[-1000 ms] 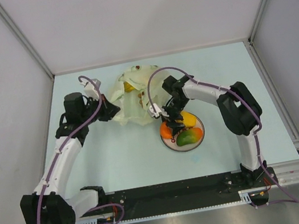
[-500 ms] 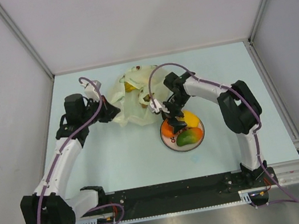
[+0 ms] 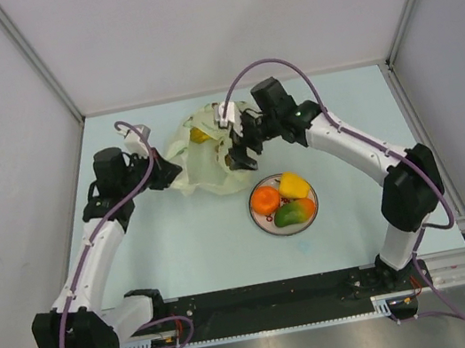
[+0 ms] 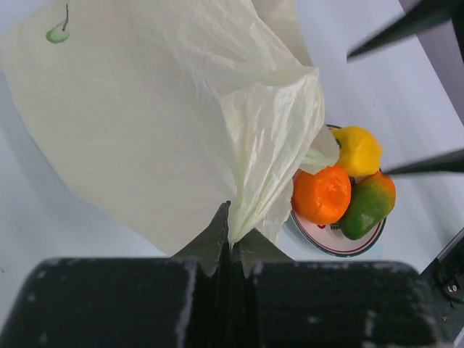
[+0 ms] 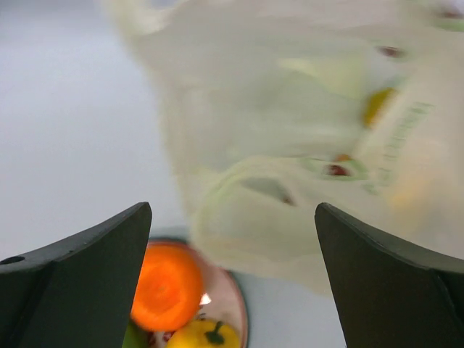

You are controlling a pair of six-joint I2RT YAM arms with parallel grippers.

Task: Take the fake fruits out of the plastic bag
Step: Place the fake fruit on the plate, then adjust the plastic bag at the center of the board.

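The pale cream plastic bag [image 3: 204, 154] lies crumpled at the table's back centre. A yellow fruit shape [image 3: 198, 133] shows at its far side. My left gripper [image 3: 170, 175] is shut on the bag's left edge, and in the left wrist view [image 4: 233, 243] a fold of the bag [image 4: 159, 109] is pinched between its jaws. My right gripper [image 3: 242, 149] is open and empty, hovering over the bag's right edge; its wrist view shows the bag [image 5: 290, 130] between its fingers [image 5: 87, 275]. An orange [image 3: 265, 200], a yellow fruit [image 3: 293, 185] and a green-red mango [image 3: 293, 213] lie on the plate.
The white plate [image 3: 264, 225] with a red-green rim sits just right of the bag, in front of my right gripper. It also shows in the left wrist view [image 4: 326, 243] and the right wrist view [image 5: 235, 304]. Grey walls enclose the table on three sides.
My right gripper has left the plate and moved back and left to the bag's right edge, staying open. The left gripper keeps its hold on the bag.
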